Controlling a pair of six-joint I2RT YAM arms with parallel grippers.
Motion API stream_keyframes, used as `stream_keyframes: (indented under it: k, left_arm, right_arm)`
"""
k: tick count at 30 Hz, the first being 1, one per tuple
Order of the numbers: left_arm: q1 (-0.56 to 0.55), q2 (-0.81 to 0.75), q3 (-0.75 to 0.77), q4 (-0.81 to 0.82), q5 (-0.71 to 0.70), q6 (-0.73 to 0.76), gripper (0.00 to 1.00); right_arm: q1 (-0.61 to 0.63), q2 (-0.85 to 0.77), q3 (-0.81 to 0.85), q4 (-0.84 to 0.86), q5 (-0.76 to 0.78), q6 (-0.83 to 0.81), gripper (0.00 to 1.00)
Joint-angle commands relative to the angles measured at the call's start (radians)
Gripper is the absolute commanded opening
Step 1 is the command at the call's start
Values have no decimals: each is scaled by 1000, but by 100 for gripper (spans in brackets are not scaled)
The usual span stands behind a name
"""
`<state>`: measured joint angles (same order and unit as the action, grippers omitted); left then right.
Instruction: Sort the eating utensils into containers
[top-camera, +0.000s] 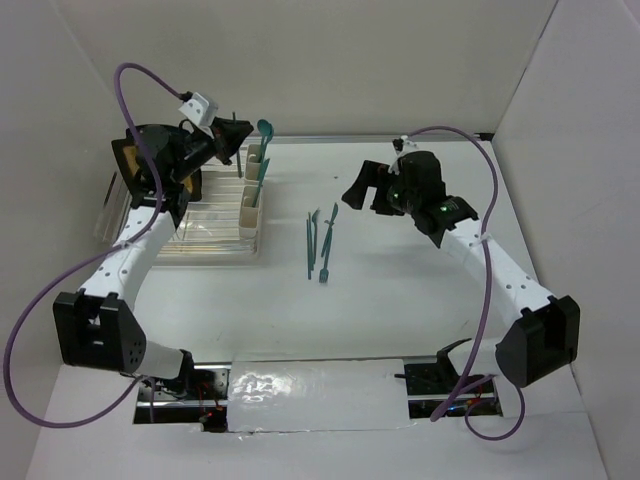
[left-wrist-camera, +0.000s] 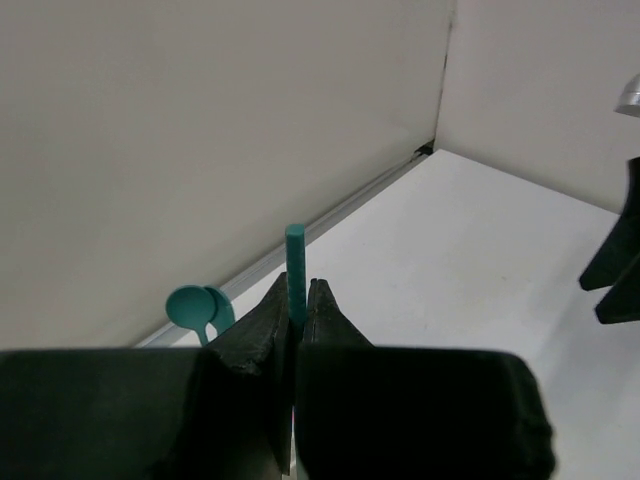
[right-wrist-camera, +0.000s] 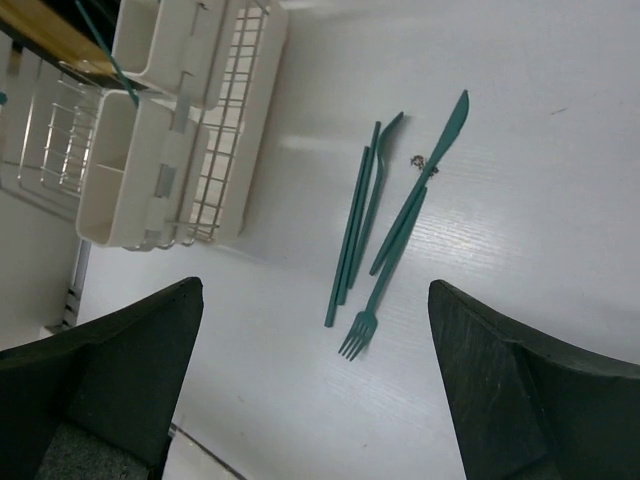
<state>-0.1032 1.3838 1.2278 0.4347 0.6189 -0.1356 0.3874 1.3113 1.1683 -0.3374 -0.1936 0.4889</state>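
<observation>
A: So, where is the teal utensil (left-wrist-camera: 295, 262) for this step?

B: Pinched upright in the left tool (left-wrist-camera: 297, 300), with its handle end poking up past the fingertips. I can't tell which kind it is. Just off to one side of that tool, a teal spoon (left-wrist-camera: 195, 305) already stands in the cream containers (top-camera: 250, 205).

A: How should the drop go?

B: I'd line its lower end over the matching compartment and keep it vertical. Lower it until the tip is inside the walls, and only then release. Letting go high risks a bounce off the rim into the dish rack (top-camera: 195, 238) beside the cups.

A: And the tools themselves?

B: The left one is fully closed on that handle. The right tool (right-wrist-camera: 315, 290) is spread as wide as it goes and holds nothing, hanging above the table (right-wrist-camera: 540, 200). Straight beneath it lie the fork (right-wrist-camera: 378, 290), the knife (right-wrist-camera: 445, 135) and three more slim teal pieces (right-wrist-camera: 350, 225). They are close together, some touching, and well apart from the containers.
</observation>
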Motion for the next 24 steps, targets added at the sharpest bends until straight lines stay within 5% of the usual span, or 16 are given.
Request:
stream_keyframes:
  k: [1, 8, 24]
  left_arm:
    - [26, 61, 51, 145, 21, 37, 0]
    - [37, 225, 168, 182, 77, -13, 0]
    - [17, 385, 188, 256, 2, -44, 7]
  right_arm:
    - [1, 6, 11, 11, 55, -18, 100]
    - [-18, 20, 60, -66, 174, -55, 100]
    - [-96, 97, 62, -12, 106, -49, 100]
